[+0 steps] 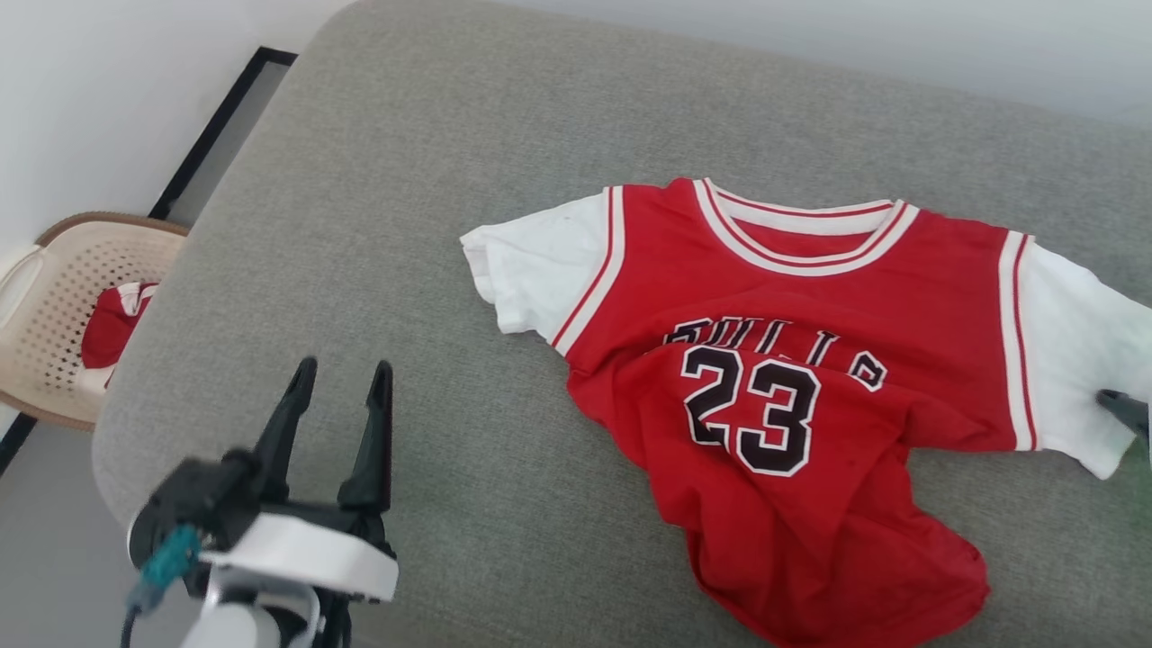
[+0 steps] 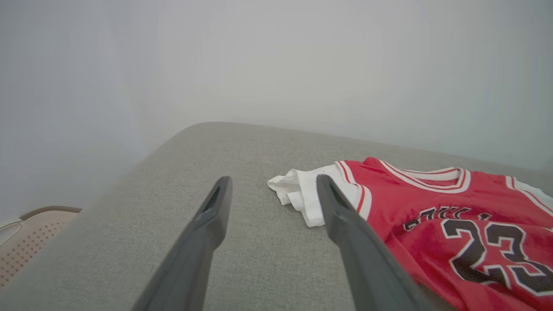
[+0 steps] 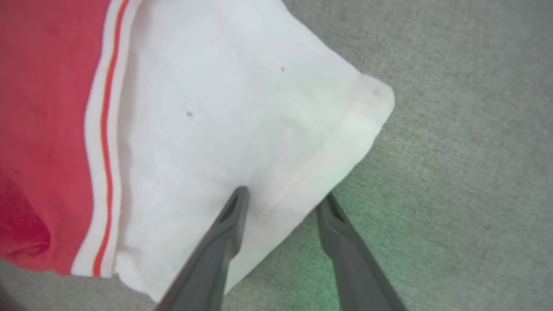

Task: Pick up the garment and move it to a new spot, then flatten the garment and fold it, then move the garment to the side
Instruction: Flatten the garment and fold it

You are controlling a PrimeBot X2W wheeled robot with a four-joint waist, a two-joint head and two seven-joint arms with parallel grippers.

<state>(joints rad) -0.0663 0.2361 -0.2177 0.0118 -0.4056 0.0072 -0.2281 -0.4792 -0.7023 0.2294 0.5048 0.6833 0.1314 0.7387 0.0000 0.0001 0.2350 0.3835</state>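
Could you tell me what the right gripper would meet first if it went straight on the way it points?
Most likely the white sleeve of the garment: the right gripper straddles its hem, fingers open, over the grey cushion; depth is unclear.

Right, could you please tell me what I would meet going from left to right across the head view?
Beige basket holding a red-and-white cloth → left gripper → garment → right gripper, at the garment's white sleeve.
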